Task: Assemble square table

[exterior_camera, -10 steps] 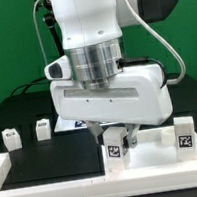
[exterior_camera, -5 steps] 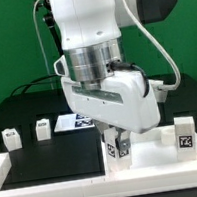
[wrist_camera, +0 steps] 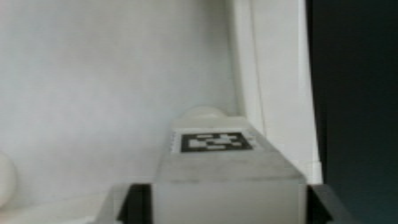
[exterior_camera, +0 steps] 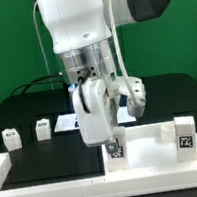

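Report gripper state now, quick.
Gripper: closed on a tagged white leg, at a corner of the tabletop.

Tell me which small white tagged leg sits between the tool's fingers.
The small white tagged plastic leg on the white square tabletop panel, directly under the tool; one other leg stands on the panel's right corner, and the other two stand off the panel.

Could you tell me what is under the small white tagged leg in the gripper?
The white plastic square tabletop panel lies under the small white tagged leg held by the gripper. The leg covers its own foot, so socket and contact cannot be seen.
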Tool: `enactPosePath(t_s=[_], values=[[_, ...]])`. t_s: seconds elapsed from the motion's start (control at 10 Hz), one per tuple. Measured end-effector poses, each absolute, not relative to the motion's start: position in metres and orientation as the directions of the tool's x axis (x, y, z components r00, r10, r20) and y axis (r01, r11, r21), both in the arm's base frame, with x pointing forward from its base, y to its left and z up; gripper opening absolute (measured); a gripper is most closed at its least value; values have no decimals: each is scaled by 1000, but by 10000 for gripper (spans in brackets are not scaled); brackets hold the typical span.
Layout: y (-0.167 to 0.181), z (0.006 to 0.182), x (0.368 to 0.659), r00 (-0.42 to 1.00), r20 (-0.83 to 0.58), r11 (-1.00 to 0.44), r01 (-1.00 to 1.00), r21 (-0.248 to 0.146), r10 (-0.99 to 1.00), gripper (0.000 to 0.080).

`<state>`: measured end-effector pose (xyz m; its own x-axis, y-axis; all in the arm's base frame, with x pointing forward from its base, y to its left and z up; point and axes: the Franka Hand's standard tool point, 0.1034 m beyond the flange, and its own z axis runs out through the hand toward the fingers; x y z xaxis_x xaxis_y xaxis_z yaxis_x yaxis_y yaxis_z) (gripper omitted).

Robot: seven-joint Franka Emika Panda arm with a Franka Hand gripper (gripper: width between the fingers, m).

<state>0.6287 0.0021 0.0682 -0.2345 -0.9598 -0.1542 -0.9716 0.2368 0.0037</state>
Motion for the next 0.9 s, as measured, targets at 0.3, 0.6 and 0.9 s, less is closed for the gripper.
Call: enactPosePath(t_s=[0.3,0.6,0.9], values=[[3,69,629,-352,-140,353,-935,16,-925,322],[4,67,628,-372,-143,373,-928,20,-917,504],[4,67,629,-370,-143,371,-928,20,-918,647]])
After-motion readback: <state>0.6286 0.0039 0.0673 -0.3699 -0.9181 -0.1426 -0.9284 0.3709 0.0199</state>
